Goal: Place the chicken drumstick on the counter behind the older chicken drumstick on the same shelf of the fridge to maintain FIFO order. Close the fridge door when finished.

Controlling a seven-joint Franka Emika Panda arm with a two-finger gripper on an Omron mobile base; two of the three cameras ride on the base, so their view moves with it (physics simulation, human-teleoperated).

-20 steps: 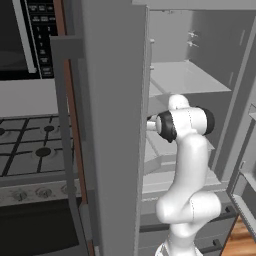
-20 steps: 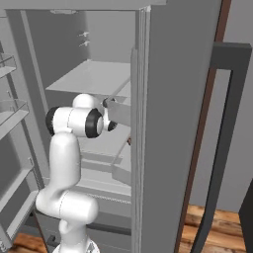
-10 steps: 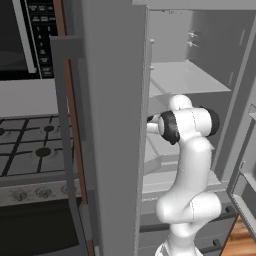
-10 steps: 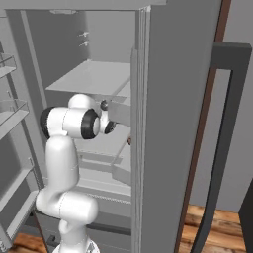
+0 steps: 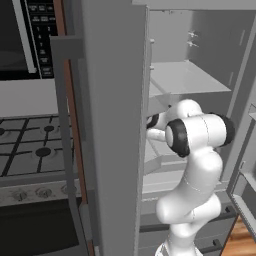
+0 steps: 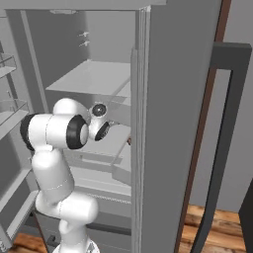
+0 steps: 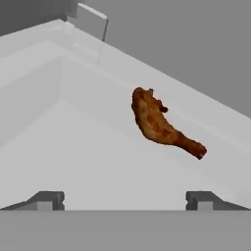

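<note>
Here, the gripper is standing wide apart and empty at the bottom of the hand view, while the chicken drumstick is lying right of centre on the pale shelf.

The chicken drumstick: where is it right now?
In the hand view the chicken drumstick lies on the pale fridge shelf, ahead of the open gripper and right of centre, close to the back wall.

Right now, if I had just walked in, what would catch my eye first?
Probably the white arm reaching into the open fridge, its fingers spread apart. From the hand view, a reddish-brown chicken drumstick lies on the pale shelf beyond the open gripper, near the back wall.
</note>
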